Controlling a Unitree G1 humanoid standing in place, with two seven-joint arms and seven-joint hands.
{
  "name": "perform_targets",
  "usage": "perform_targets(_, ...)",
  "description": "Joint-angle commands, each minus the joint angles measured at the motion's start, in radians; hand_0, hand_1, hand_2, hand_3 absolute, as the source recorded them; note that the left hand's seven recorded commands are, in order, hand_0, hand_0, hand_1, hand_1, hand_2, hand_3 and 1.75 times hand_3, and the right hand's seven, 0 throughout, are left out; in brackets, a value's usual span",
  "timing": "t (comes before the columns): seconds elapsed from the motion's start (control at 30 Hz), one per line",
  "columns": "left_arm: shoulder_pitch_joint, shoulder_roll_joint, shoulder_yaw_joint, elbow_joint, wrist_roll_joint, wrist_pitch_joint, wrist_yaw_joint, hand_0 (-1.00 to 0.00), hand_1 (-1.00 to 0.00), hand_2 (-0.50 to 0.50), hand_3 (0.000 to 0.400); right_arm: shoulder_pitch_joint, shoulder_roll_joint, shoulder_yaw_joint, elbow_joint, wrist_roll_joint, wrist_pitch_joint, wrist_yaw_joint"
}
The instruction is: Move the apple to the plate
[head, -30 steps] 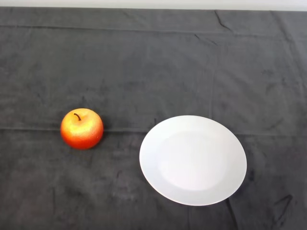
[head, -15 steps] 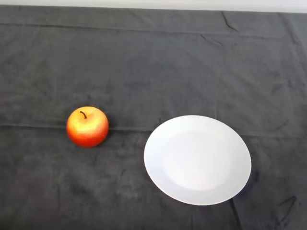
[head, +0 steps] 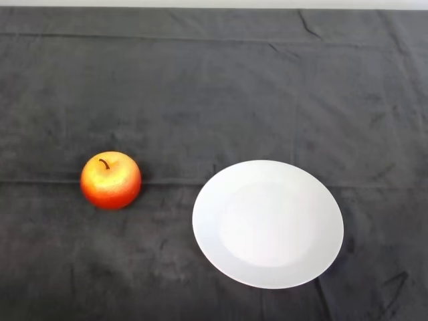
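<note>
A red and yellow apple (head: 111, 180) with a short dark stem stands upright on the dark cloth at the left of the head view. A round white plate (head: 268, 223) lies on the cloth to the apple's right, a short gap away, with nothing on it.
The dark cloth (head: 214, 87) covers the whole table and has creases and a fold line across the middle. A pale strip (head: 214, 3) runs along the table's far edge.
The whole scene shifted slightly right and then back left in the view; the apple and plate keep the same spacing, so the camera moved, not the objects.
</note>
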State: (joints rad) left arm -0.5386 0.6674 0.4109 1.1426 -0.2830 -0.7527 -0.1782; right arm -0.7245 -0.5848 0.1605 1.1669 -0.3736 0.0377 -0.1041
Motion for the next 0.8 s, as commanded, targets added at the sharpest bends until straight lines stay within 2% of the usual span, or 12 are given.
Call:
perform_targets(0.03,-0.029,0.004,-0.009,-0.06,0.021,-0.035,-0.015,0.0,0.0,0.0,0.0,-0.006,-0.021,-0.0079,0.005,0.0061,0.005,0.0007)
perform_targets(0.4,-0.034,-0.076,-0.097,-0.104,0.103,-0.08,-0.043,0.0,0.0,0.0,0.0,-0.005,-0.021,-0.008,0.003,0.0063,0.006,0.0009)
perform_targets(0.8,0.013,-0.161,-0.192,-0.236,0.147,-0.032,-0.097,0.0,0.0,0.0,0.0,-0.002,-0.021,-0.0085,-0.001,0.007,0.008,0.0014)
